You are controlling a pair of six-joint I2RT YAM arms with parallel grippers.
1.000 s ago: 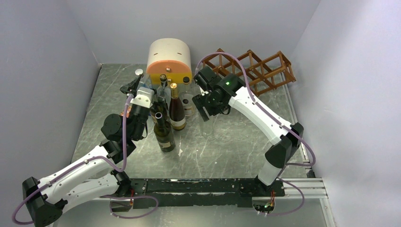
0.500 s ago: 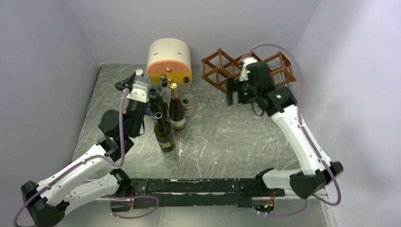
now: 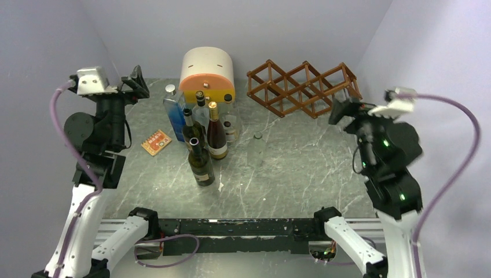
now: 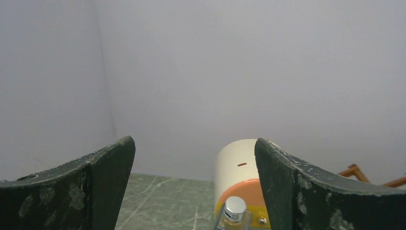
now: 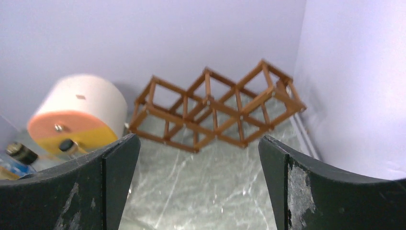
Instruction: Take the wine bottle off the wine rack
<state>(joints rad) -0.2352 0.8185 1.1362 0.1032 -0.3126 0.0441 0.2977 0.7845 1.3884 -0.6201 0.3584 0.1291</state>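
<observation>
The wine rack (image 3: 301, 87), a reddish-brown lattice, lies at the back right of the table, and its diamond cells show no bottle in them. It also shows in the right wrist view (image 5: 215, 108), empty. Several wine bottles stand upright in a cluster at centre left, among them a dark green one (image 3: 201, 163) and a gold-capped one (image 3: 216, 136). My left gripper (image 3: 136, 84) is open and empty, raised high at the far left (image 4: 194, 143). My right gripper (image 3: 345, 107) is open and empty, raised right of the rack (image 5: 196, 139).
A cream-and-orange rounded drawer box (image 3: 207, 72) stands behind the bottles. A clear blue bottle with a silver cap (image 3: 173, 107) stands at the cluster's left. A small orange card (image 3: 156, 142) lies and a clear glass bottle stands on the table. Walls close in left, right and back.
Both arms have lifted and swung outward. The left gripper left the bottle cluster for the far left. The right gripper moved from in front of the rack to its right.
</observation>
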